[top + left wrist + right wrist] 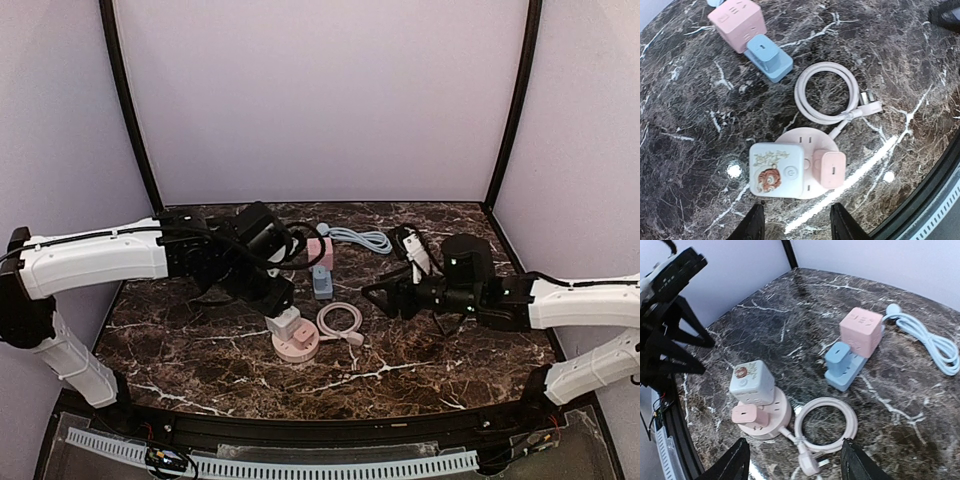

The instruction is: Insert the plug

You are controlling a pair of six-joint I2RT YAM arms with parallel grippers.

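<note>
Left gripper [796, 222] part open, right gripper [795, 462] closing: both empty. Hazard: cord plug [871, 105] lying flat, likely skidding on marble table [685, 165] when pinched.

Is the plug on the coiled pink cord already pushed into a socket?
No, the plug of the coiled pink cord lies loose on the table, touching no socket.

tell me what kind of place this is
Likely a robot test booth: plain lilac walls, black frame poles, and a left arm and right arm over a marble tabletop holding a pink socket cube.
</note>
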